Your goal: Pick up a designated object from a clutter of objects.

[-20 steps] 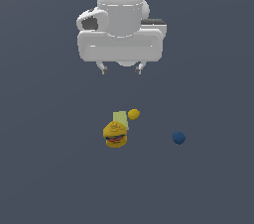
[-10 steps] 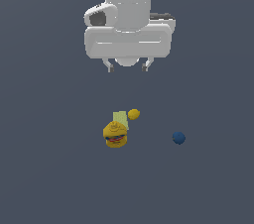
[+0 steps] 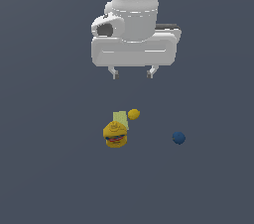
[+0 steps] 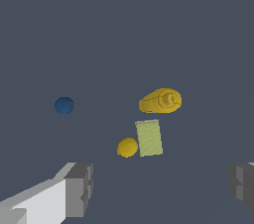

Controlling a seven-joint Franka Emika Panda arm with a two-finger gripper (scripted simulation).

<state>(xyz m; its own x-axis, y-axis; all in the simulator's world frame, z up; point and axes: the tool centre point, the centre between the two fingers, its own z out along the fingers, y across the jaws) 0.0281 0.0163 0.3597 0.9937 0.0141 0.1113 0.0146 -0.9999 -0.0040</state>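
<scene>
Arm pointing straight down, gripper (image 3: pixel 133 73) high above the floor, fingers spread apart and empty, blue ball (image 3: pixel 178 138) lying below, off to the exterior view's right

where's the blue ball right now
The blue ball lies alone toward the exterior view's right, apart from the burger-like lump and small yellow ball.

Arm: glossy white rounded casing with a dark grey section at the upper rear. A ring-shaped white lug projects from the wrist on the exterior view's left. Tool (image 3: pixel 133 73): broad white rectangular body, two short pale grey fingers (image 3: pixel 114 73); wrist view shows blocky grey fingertips (image 4: pixel 79 189).
</scene>
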